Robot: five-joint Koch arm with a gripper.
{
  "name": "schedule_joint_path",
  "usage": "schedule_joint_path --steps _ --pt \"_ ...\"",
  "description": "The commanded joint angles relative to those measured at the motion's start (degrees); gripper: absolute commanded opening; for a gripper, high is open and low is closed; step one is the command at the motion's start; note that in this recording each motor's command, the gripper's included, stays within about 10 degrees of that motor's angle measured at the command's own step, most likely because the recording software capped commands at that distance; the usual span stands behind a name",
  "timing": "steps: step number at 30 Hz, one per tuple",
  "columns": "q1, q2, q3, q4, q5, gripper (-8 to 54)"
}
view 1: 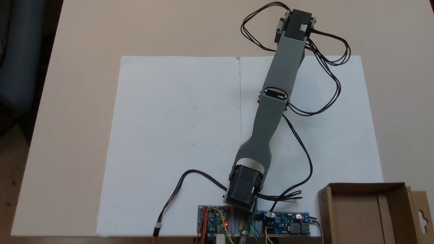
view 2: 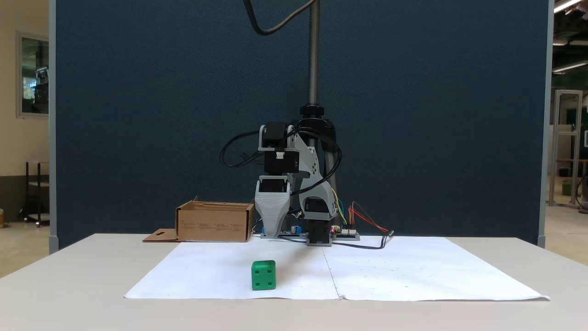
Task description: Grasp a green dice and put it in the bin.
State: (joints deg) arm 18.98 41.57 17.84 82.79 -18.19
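Dice (view 2: 263, 275), green, sits on the white paper (view 2: 413, 271), apart from the bin (view 2: 213, 223). Gripper (view 2: 272, 232) hangs above it; I cannot tell its jaws' spread.

a tall dark blue fabric partition panel (view 2: 413, 115) stands behind the gripper, spanning most of the fixed view. off to one side of it, a cream wall with a framed window (view 2: 33, 73) and a dark low shelf (view 2: 36, 193) on a tan floor. on the other side, ceiling strip lights (view 2: 567, 5) glow over a pale metal frame (view 2: 567, 147).
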Motion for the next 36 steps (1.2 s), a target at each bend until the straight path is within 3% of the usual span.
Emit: schedule_joint_path --steps 1,36 --pt "0.18 1.32 -2.46 10.0 -2.29 49.1" --pt "1.67 -6.42 -9.93 2.2 -1.93 49.0"
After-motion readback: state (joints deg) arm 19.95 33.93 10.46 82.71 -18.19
